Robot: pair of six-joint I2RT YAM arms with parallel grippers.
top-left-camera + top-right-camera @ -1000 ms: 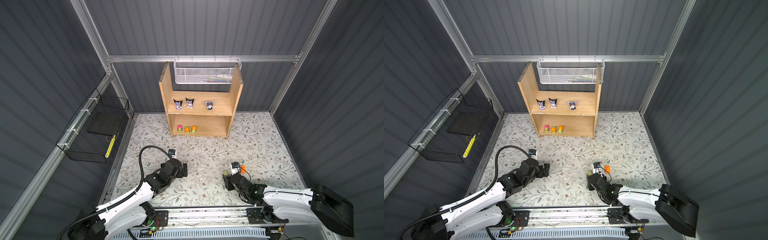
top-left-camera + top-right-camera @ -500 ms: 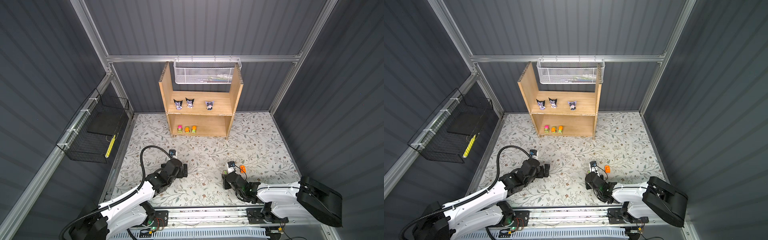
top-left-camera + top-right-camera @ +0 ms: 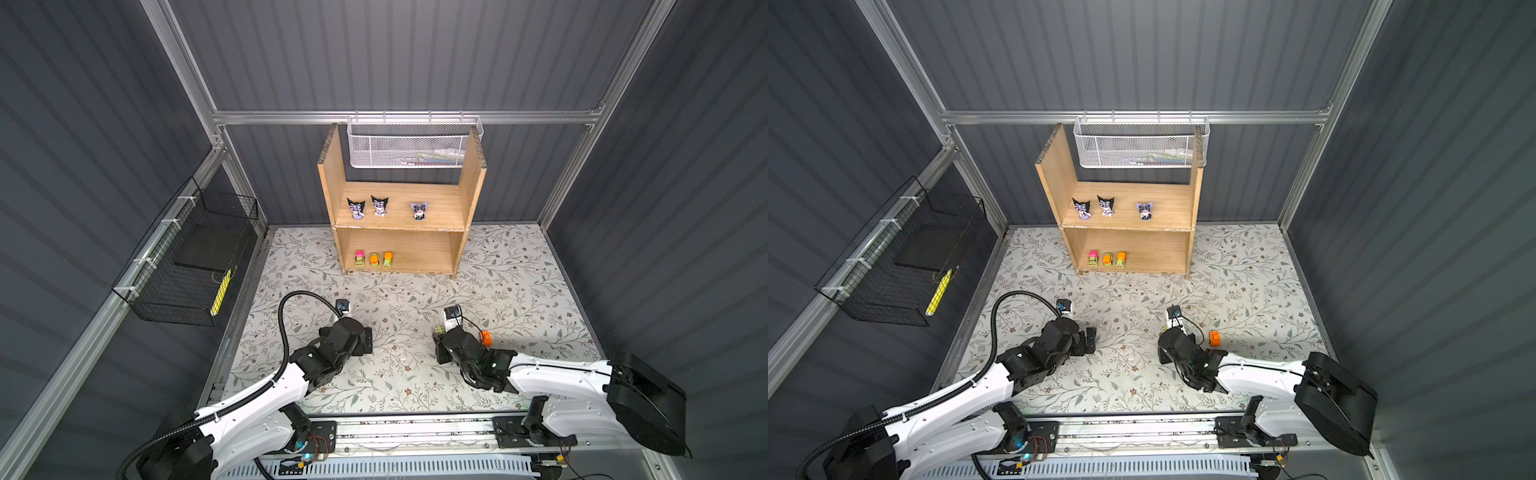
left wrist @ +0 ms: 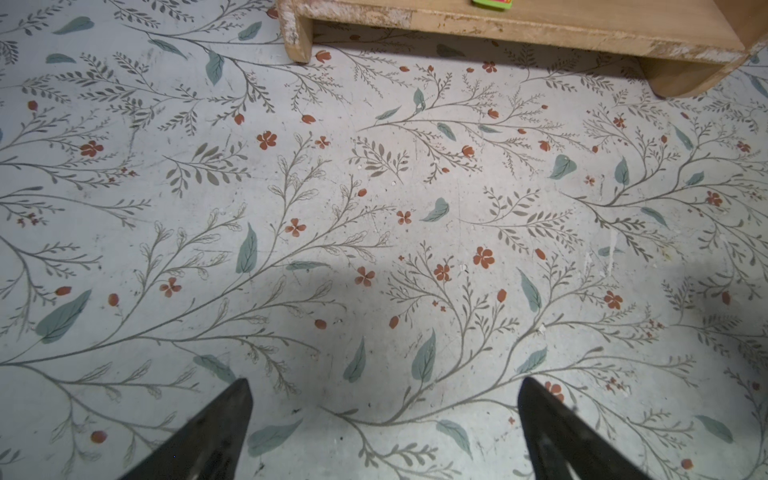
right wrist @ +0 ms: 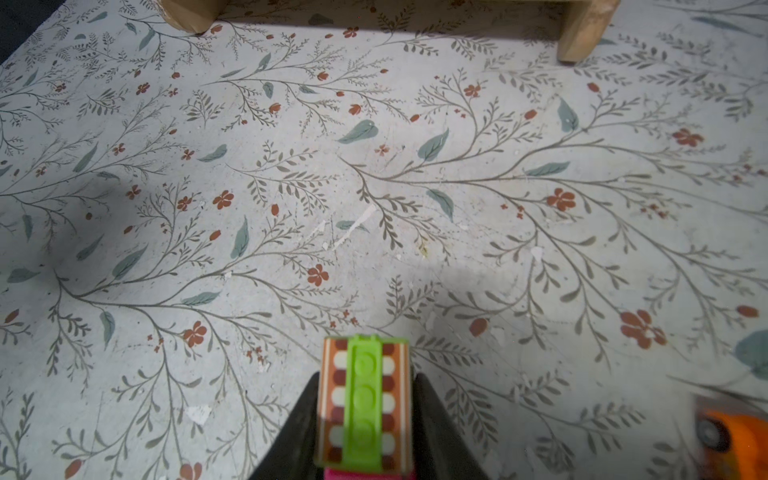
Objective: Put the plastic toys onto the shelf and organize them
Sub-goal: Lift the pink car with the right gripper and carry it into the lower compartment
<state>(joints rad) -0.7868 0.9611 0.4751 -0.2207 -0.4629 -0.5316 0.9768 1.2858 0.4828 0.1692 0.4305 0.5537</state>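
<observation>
While the left claw (image 4: 384, 382) hangs spread above the floral bench (image 4: 374, 166), the right claw (image 5: 365, 376) pinches a lime-green toy car (image 5: 365, 399). An orange car (image 3: 486, 338) lies beside it, and three figurines (image 3: 379, 206) and three cars (image 3: 374, 259) stand on the shelf (image 3: 473, 183).

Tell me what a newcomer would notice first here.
The wooden shelf at the back, with three pointy-eared figurines on its upper tier and three neon cars below. Nearer, the right end effector is shut on a lime-and-orange toy, with an orange car loose on the floral mat beside it.
</observation>
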